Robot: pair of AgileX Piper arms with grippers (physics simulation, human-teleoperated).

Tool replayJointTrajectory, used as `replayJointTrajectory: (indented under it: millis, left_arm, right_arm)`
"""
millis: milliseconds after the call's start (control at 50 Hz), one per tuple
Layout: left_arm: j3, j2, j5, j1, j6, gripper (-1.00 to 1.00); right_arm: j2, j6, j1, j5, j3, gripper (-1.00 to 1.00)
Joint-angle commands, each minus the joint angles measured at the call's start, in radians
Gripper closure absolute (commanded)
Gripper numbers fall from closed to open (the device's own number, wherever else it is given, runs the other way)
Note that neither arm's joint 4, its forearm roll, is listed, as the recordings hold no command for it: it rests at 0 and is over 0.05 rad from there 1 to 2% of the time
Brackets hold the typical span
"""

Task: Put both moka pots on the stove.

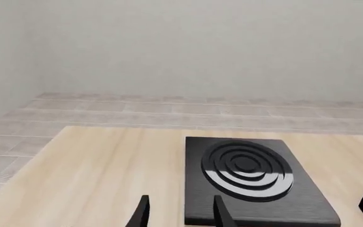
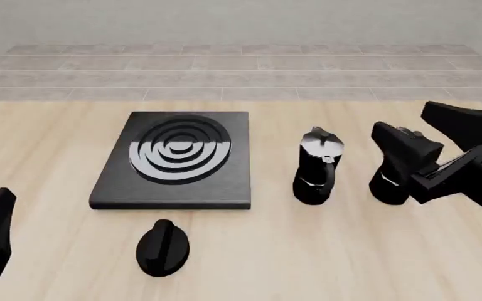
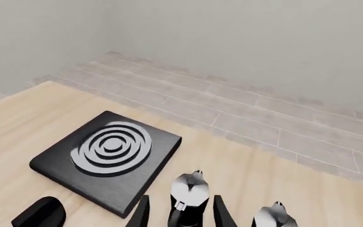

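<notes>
Your right gripper [image 3: 179, 210] had its fingers spread, lined up on either side of the left pot [image 2: 316, 166] but not clamped on it. In the front view that arm covered much of the right pot [image 2: 390, 182]. Both pots stood upright on the table [image 2: 325, 251], right of the stove [image 2: 178, 160] and apart from it. Your left gripper [image 1: 179, 213] was also spread and held nothing, pointing over the table toward the stove's near edge. A black knob [image 2: 162, 247] lay on the table just in front of the stove.
</notes>
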Motion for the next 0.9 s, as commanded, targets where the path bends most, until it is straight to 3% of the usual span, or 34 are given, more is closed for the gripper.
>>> replayJointTrajectory:
  millis: [20,200,240,340,560,680,900]
  left_arm:
    - [-0.001,0.001,0.000,0.007,-0.012,-1.00]
    - [-0.002,0.001,0.001,0.011,-0.020,-1.00]
    - [-0.001,0.001,0.000,0.012,-0.023,-1.00]
    - [-0.001,0.003,-0.001,0.014,-0.028,-1.00]
    - [-0.002,0.009,-0.003,0.019,-0.033,-1.00]
    - [0.000,0.014,-0.008,0.020,-0.033,-1.00]
    - [0.002,0.025,-0.020,0.026,-0.040,-1.00]
  right_arm:
    - [0.083,0.014,0.020,0.152,-0.171,-1.00]
    - [0.180,0.087,0.009,0.297,-0.297,-1.00]
    - [0.173,0.067,0.009,0.318,-0.323,-1.00]
    - [0.218,0.081,0.003,0.382,-0.375,-1.00]
    - [0.253,0.097,-0.006,0.470,-0.445,-1.00]
    - [0.323,0.136,-0.031,0.546,-0.494,-1.00]
    - [0.398,0.182,-0.054,0.582,-0.526,-1.00]
